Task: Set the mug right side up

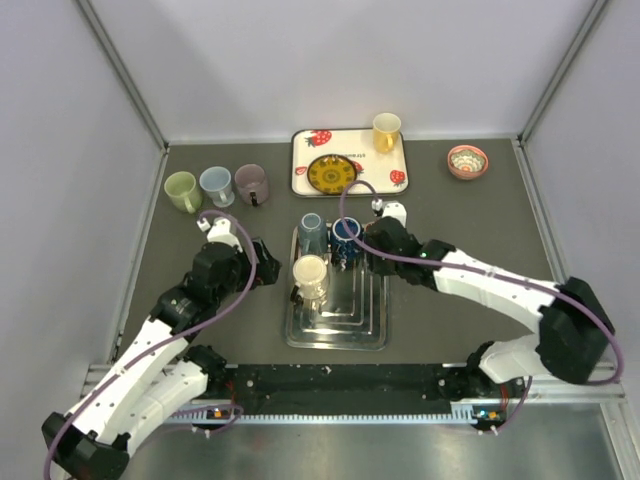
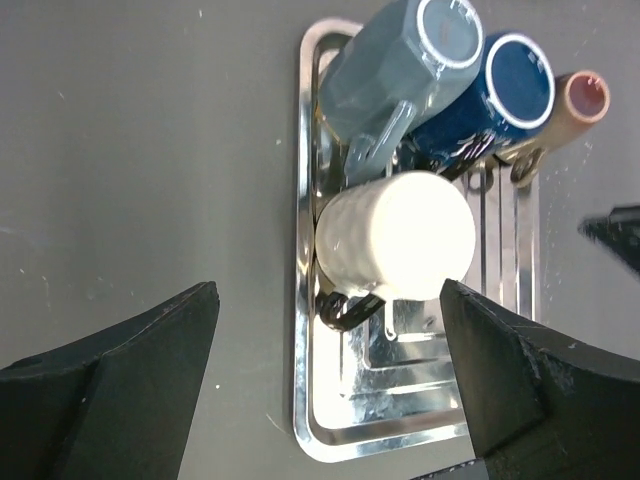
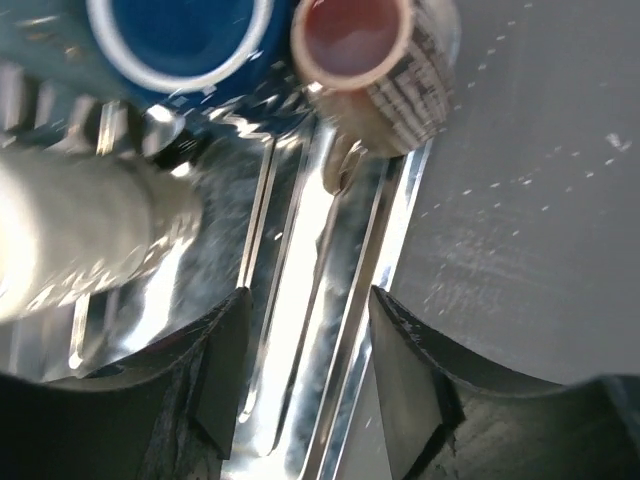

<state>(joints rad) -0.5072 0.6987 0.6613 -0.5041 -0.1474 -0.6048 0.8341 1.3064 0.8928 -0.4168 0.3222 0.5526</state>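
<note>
A cream ribbed mug (image 1: 311, 272) (image 2: 395, 235) with a dark handle stands on end on the metal tray (image 1: 370, 335) (image 2: 305, 300). In the top view its upper end is its closed base. My left gripper (image 1: 272, 268) (image 2: 330, 380) is open wide just left of the mug, with nothing between the jaws. A grey-blue mug (image 1: 312, 230) (image 2: 390, 70), a dark blue mug (image 1: 345, 236) (image 3: 180, 30) and a striped mug with a pink underside (image 3: 370, 60) crowd the tray's far end. My right gripper (image 1: 364, 250) (image 3: 305, 380) hangs open and holds nothing over the tray's right rim.
Green (image 1: 182, 190), light blue (image 1: 217, 185) and mauve (image 1: 251, 183) mugs stand at the back left. A strawberry tray (image 1: 300, 150) holds a yellow mug (image 1: 386, 131) and a patterned plate (image 1: 331, 173). A pink bowl (image 1: 467, 161) sits back right. Walls close in on both sides.
</note>
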